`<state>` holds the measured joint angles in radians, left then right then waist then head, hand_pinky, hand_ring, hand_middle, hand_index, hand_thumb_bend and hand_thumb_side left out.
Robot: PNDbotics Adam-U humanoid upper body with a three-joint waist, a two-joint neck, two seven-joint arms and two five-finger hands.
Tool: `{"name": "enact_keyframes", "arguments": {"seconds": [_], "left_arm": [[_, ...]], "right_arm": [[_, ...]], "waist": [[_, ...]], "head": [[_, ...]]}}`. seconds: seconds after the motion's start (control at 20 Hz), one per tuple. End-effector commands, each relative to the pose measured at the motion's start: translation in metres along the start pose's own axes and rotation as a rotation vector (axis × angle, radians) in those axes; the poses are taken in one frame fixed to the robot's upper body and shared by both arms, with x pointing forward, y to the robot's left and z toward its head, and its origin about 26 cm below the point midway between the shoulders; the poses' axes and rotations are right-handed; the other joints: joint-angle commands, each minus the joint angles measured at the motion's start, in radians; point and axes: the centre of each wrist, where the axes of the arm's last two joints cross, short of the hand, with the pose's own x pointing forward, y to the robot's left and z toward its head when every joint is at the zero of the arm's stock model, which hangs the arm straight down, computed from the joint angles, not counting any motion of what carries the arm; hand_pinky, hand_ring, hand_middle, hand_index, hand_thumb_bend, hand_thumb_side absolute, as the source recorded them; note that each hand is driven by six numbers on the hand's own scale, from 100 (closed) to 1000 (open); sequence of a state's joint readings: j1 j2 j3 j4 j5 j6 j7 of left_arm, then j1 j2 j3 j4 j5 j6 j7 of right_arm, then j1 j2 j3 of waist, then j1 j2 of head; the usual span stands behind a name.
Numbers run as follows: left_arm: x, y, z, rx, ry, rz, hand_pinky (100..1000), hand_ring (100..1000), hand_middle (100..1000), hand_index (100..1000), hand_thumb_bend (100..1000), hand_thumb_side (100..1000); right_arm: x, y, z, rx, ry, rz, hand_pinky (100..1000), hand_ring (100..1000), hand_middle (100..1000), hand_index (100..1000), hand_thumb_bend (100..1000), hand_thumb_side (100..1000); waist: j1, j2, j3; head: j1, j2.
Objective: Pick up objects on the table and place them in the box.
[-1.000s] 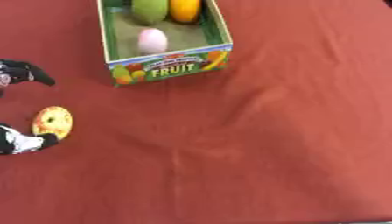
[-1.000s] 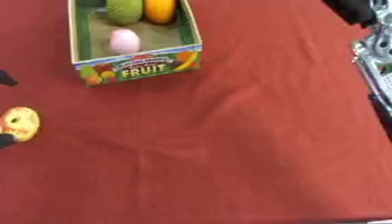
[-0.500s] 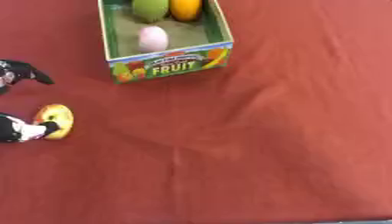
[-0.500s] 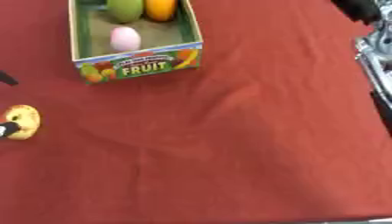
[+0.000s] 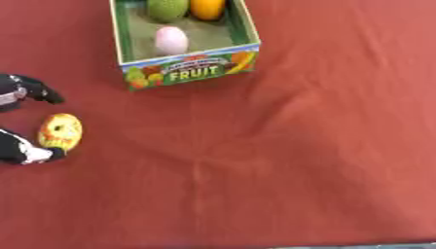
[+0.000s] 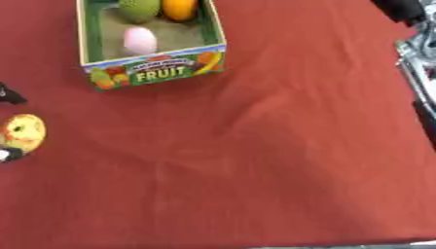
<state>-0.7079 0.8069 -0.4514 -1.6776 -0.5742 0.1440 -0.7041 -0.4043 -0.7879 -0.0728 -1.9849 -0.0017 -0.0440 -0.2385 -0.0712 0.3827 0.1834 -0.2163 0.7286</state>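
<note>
A: What lies around the box [image 5: 189, 73]?
B: Bare red table [image 5: 289, 160]. The box stands at the far edge, holding a pink egg-shaped thing [image 5: 171, 40], a green fruit [image 5: 168, 8] and an orange one [image 5: 208, 7].

A: And the left hand [image 5: 20, 151]?
B: At the table's left edge, its fingers spread to either side of a yellow fruit [image 5: 60, 132], one fingertip touching its near end. Not closed on it.

A: Changed since earlier?
B: The fruit has barely shifted; the hand stays beside it.

A: The right hand?
B: In sight at the top right edge.

A red-clothed table [image 5: 323, 146] bears a fruit box [image 5: 191, 73] and yellow fruit [image 5: 61, 131].
</note>
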Motion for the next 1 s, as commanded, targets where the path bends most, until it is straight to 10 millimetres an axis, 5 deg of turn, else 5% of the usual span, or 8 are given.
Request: {"name": "enact_keyframes", "arguments": {"seconds": [0.05,0.5,1.0], "left_arm": [[-0.004,0.008,0.007,-0.008,0.019,-0.036,840,827,751,860,530,397],[-0.011,0.003,0.0,0.02,0.04,-0.014,813,794,721,837,409,431],[-0.016,-0.005,-0.011,0.014,0.07,-0.049,799,773,701,821,407,307]], "right_arm": [[0.006,-0.005,-0.005,0.0,-0.026,0.011,868,783,644,831,100,600],[0.006,-0.004,-0.003,0.004,-0.019,0.008,870,783,643,832,100,599],[0.005,-0.003,-0.002,0.008,-0.013,0.003,871,784,643,832,100,595]], "waist": [[0.018,-0.033,-0.002],[0.016,-0.033,-0.003],[0.013,-0.031,-0.007]], "head": [[0.001,0.007],[0.0,0.003],[0.003,0.002]]}}
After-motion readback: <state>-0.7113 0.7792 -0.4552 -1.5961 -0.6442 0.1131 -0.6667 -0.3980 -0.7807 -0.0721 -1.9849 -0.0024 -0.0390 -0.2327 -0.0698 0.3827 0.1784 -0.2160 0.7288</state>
